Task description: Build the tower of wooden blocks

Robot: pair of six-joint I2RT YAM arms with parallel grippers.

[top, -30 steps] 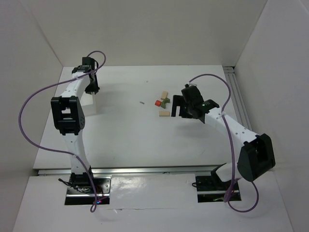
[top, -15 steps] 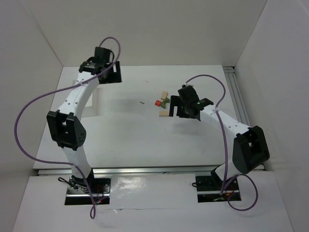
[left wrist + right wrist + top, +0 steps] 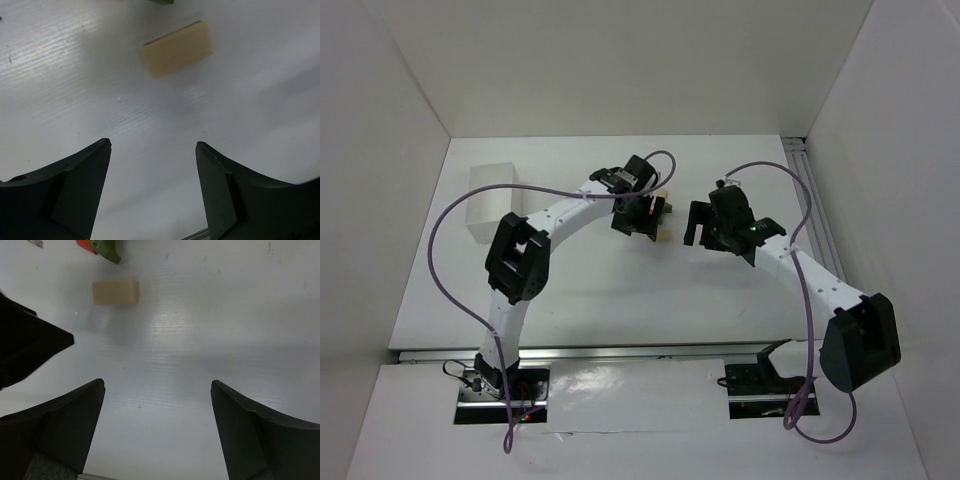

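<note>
Nothing is stacked yet (the whole build looks left to do). The left gripper (image 3: 152, 150) hovers wide and empty just short of a tan block (image 3: 177, 48) lying flat on the table (image 3: 250, 100). The right gripper (image 3: 157, 390), equally wide and empty, faces the same block. Beyond it, the red piece (image 3: 86, 244) and green block (image 3: 111, 251) lie loose, close together.

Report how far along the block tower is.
Done: no stack shows. The tan block lies flat on the table, and the red piece and green block sit together just beyond it. In hand: nothing; the left gripper and right gripper hang open and empty near them. Left: every pick and the whole stacking.
</note>
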